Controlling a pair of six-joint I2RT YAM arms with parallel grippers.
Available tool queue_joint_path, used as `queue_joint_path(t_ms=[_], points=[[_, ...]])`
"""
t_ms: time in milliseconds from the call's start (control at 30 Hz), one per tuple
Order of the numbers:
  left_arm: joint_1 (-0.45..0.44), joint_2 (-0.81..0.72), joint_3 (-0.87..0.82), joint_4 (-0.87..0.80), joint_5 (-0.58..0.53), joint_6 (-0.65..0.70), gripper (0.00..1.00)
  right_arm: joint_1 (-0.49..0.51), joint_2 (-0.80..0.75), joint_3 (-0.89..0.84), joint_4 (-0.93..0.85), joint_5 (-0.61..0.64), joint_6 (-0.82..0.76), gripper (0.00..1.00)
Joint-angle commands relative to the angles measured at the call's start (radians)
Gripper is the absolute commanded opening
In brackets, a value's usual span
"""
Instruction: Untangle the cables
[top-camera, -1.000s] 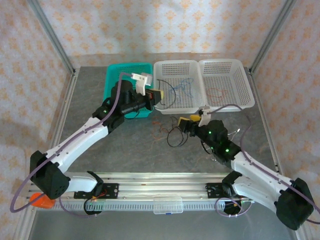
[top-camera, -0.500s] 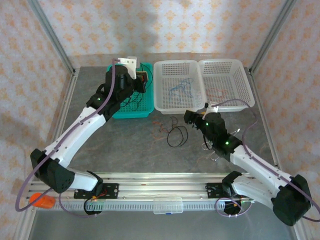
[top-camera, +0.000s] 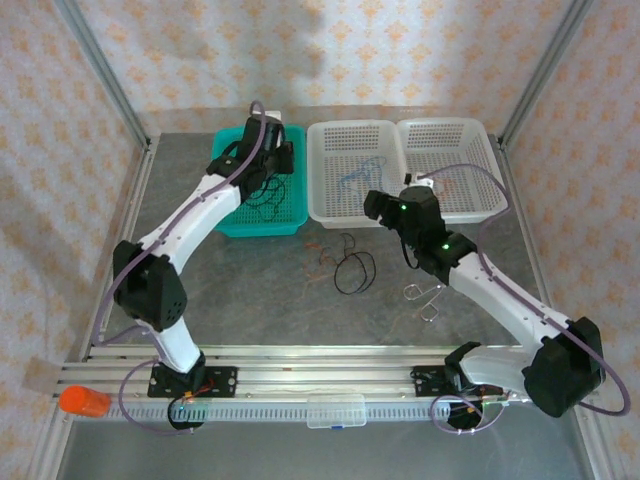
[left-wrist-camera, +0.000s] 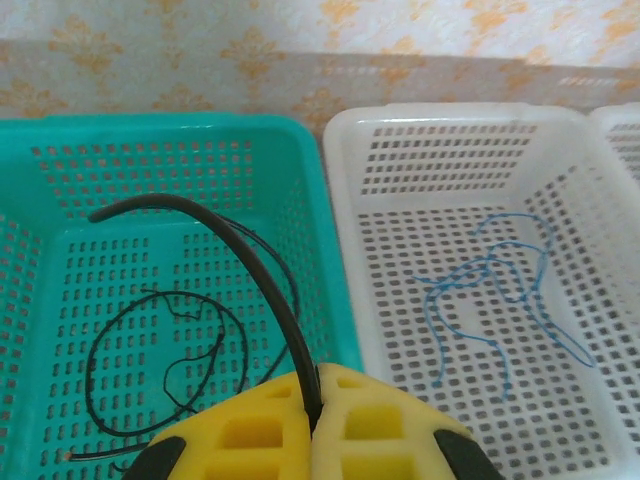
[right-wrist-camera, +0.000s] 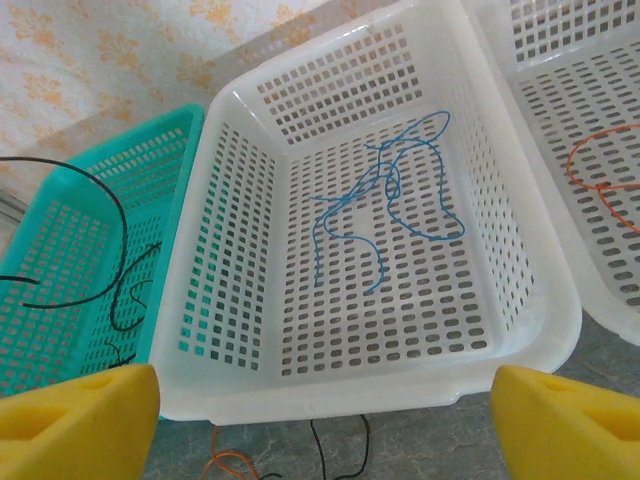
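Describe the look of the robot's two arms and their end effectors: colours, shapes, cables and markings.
Both the left arm and the right arm have white link shells with black joint housings. A thick purple cable runs along each. Small green lights glow on the right arm. The left end effector and right end effector have blocky yellow fingers.

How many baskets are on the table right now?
3: a teal basket far left, a white basket beside it, a second white basket rightmost. None seems hidden.
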Motion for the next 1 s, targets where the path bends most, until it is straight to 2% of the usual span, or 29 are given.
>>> queue_joint_path(t_ms=[0,233,467,700,733,867,967], points=[[0.03,0.058,0.084,-0.081,-0.029,-0.035,0.0,-0.01,0.025,0.047,-0.037,0.019,-0.024,0.85],[0.043,0.23,0.223,-0.159,-0.052,-0.026,0.0,-0.015,0.046,0.071,-0.039,0.014,-0.042,0.85],[0.082,0.321,0.225,-0.152,-0.036,-0.025,0.02,-0.015,0.067,0.068,-0.045,-0.018,-0.043,0.87],[0.084,0.279,0.166,-0.091,-0.036,-0.042,0.53,-0.015,0.083,0.068,-0.057,-0.037,-0.047,0.88],[0.084,0.261,0.154,-0.078,-0.035,-0.044,0.57,-0.014,0.088,0.071,-0.064,-0.043,-0.045,0.89],[0.074,0.125,0.033,0.041,0.008,-0.028,0.64,0.007,0.111,0.094,-0.134,-0.055,-0.054,0.89],[0.048,0.003,-0.092,0.144,0.021,-0.015,0.67,0.039,0.156,0.133,-0.238,-0.036,-0.064,0.82]])
